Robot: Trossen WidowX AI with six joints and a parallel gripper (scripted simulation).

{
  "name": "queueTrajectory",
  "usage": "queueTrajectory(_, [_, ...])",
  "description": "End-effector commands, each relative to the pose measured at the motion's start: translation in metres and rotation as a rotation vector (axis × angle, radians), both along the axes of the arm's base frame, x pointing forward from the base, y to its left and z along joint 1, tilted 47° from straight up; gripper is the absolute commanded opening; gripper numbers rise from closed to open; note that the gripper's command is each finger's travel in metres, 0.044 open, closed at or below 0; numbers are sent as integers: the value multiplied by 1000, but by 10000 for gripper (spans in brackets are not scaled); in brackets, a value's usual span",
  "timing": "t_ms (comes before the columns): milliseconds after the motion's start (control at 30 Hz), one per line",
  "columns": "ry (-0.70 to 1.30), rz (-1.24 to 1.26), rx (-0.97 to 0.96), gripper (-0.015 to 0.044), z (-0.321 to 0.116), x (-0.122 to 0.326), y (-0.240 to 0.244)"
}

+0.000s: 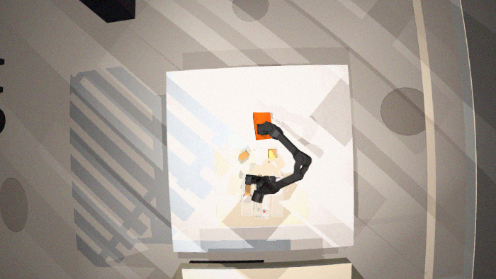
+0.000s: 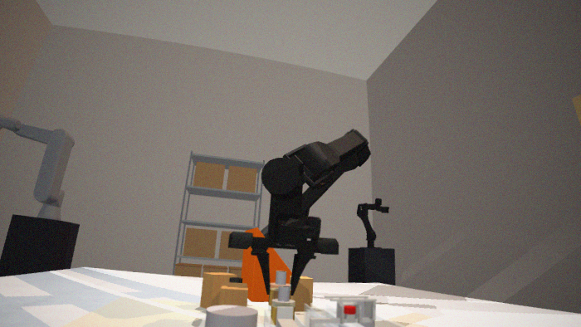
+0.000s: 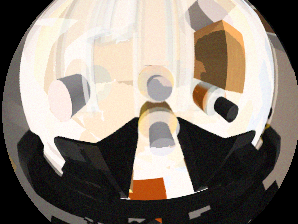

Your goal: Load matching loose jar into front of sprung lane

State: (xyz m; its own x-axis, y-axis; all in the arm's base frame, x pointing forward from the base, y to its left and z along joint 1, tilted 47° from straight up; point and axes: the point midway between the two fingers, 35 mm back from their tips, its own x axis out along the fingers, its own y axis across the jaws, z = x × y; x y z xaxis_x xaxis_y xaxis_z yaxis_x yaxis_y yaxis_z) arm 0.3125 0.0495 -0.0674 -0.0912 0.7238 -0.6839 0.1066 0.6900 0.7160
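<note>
My gripper (image 2: 280, 290) (image 3: 157, 121) points down and is shut on a jar with a yellowish body and a grey lid (image 2: 280, 277) (image 3: 161, 136). The jar looks upright. A like jar with a grey lid (image 2: 284, 294) (image 3: 159, 88) stands just beyond it in the clear-walled lane, in line with it. The two look close together; I cannot tell whether they touch. The clear lane wall (image 3: 135, 60) runs away from me beside that jar. The pusher plate and the low front stop cannot be made out, nor can the held jar's base. The arm covers the fingertips in the top view.
A jar with a black lid (image 3: 226, 109) (image 2: 236, 280) and a brown box (image 3: 220, 57) (image 1: 247, 190) are to the right in the wrist view. A pale grey cylinder (image 3: 70, 97) is to the left. Two more boxes (image 1: 244, 156) (image 1: 272, 154) are nearer the orange base (image 1: 261, 117). A red block (image 2: 349, 309) sits on a clear fixture.
</note>
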Motion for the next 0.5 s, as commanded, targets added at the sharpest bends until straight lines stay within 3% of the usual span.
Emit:
queueTrajectory(0, [-31, -8, 5, 0, 3, 12, -2])
queueTrajectory(467, [-31, -8, 5, 0, 5, 17, -3])
